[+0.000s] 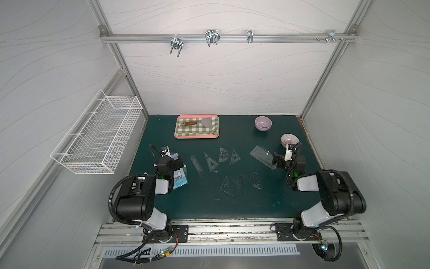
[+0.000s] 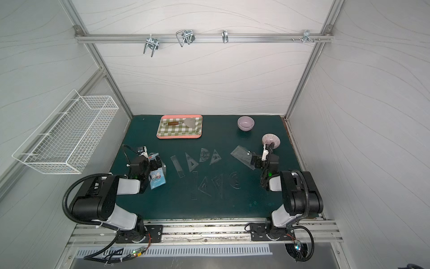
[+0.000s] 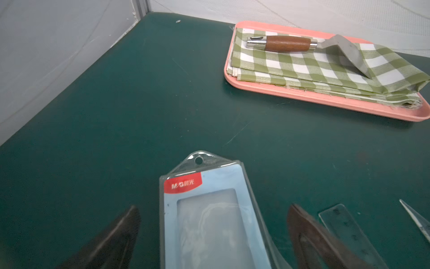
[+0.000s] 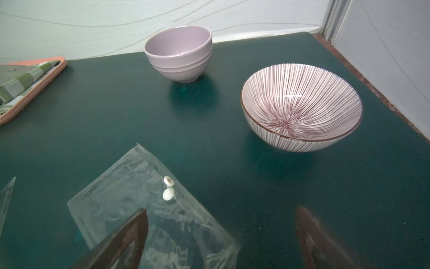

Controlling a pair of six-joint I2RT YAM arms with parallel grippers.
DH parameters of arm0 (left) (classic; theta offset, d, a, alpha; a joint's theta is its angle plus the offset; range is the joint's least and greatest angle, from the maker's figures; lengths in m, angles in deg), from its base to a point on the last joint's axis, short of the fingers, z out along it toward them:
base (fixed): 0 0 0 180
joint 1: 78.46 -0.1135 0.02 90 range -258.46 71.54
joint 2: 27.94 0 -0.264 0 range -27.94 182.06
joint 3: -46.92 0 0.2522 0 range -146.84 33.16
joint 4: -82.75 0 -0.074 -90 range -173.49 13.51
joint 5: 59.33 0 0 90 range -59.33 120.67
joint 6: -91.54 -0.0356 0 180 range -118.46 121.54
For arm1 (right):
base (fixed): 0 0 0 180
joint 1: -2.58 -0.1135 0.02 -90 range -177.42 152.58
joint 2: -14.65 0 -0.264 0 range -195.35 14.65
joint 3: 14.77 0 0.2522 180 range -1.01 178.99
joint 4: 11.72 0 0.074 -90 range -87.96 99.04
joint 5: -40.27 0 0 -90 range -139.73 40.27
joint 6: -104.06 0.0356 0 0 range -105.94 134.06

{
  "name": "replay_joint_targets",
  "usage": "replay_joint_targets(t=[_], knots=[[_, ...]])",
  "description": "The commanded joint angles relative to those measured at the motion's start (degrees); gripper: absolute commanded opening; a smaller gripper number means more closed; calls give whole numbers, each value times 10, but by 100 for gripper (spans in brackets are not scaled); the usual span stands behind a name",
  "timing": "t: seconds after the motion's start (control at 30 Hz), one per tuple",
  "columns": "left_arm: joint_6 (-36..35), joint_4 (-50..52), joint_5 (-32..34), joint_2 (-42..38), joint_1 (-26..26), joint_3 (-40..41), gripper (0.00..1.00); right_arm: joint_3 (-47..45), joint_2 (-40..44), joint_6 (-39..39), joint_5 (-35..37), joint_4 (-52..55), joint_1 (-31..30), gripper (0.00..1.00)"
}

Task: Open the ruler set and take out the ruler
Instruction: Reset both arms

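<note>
We judged the task done: rulers (image 1: 197, 166) lay out on the desk (image 1: 256, 209), left fingers (image 3: 111, 240) and right fingers (image 4: 121, 242) wide, gripping nothing.

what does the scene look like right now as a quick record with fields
left pincer: open, astride the blue ruler pack, not gripping
right pincer: open, above the clear snap pouch
loose: eight clear pieces (rulers, set squares, protractors) on the green mat between the arms
pink tray: checked cloth, spatula on top
bowls: lilac bowl, striped bowl, upright, apart
</note>
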Motion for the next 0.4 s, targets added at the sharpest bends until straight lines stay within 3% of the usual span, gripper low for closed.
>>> replay_joint_targets(t=[0.0, 0.37], knots=[[-23, -2, -24, 7, 2, -41, 100, 10, -7, -10, 22, -23, -3, 99], [-22, 8, -24, 5, 2, -42, 100, 11, -4, -19, -4, -24, -2, 99]])
